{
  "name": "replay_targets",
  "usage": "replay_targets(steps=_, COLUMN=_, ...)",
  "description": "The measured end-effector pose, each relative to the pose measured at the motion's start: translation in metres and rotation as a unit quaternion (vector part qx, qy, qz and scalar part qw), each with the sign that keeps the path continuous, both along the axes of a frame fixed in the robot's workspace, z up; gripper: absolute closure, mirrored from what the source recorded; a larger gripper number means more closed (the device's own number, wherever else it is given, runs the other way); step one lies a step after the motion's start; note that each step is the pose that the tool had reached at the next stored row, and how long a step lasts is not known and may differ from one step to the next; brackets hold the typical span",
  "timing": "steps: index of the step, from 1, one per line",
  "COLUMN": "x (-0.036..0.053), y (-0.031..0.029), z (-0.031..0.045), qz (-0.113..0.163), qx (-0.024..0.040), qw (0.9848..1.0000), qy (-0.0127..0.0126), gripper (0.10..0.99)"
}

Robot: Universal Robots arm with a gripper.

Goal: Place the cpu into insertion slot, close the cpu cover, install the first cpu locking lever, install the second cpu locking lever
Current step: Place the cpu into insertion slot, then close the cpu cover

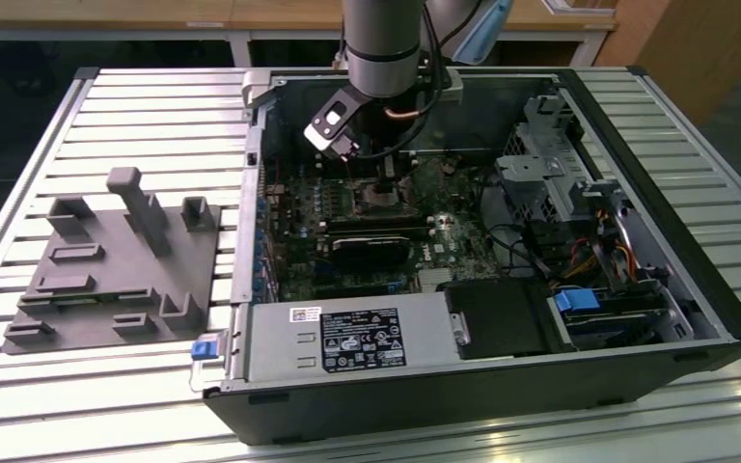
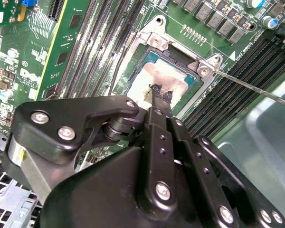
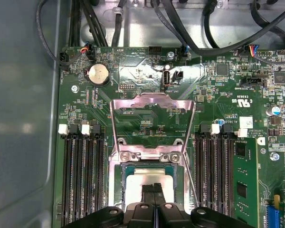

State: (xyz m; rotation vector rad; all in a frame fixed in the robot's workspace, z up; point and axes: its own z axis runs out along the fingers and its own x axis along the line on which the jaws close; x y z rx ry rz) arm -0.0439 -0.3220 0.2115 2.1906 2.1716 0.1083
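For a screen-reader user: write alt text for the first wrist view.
The gripper, shut, sits at the silvery cpu lying in its socket on a green motherboard. The cpu cover, a metal frame, stands open beyond it, with black memory slots on both sides.

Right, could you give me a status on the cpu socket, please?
Hand shut, tips on cpu. Cpu lying in socket; cpu cover open, folded back. One locking lever unlatched, clear of hand.

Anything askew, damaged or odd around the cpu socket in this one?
Nothing stands out. The cpu sits square on the motherboard, the cpu cover stands hinged open, and the gripper, shut, is down at the cpu's top.
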Motion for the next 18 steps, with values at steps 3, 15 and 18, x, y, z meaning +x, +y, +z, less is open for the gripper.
replay_targets(steps=3, x=0.0, y=0.0, z=0.0008, qz=0.0, qx=0.0001, qw=1.0, qy=-0.0001, gripper=0.98)
replay_targets(steps=15, x=0.0004, y=0.0, z=0.0061, qz=0.0, qx=0.0002, qw=1.0, qy=0.0011, gripper=0.98)
replay_targets(steps=18, x=0.0004, y=0.0, z=0.0075, qz=0.0, qx=0.0001, qw=1.0, qy=0.0013, gripper=0.98)
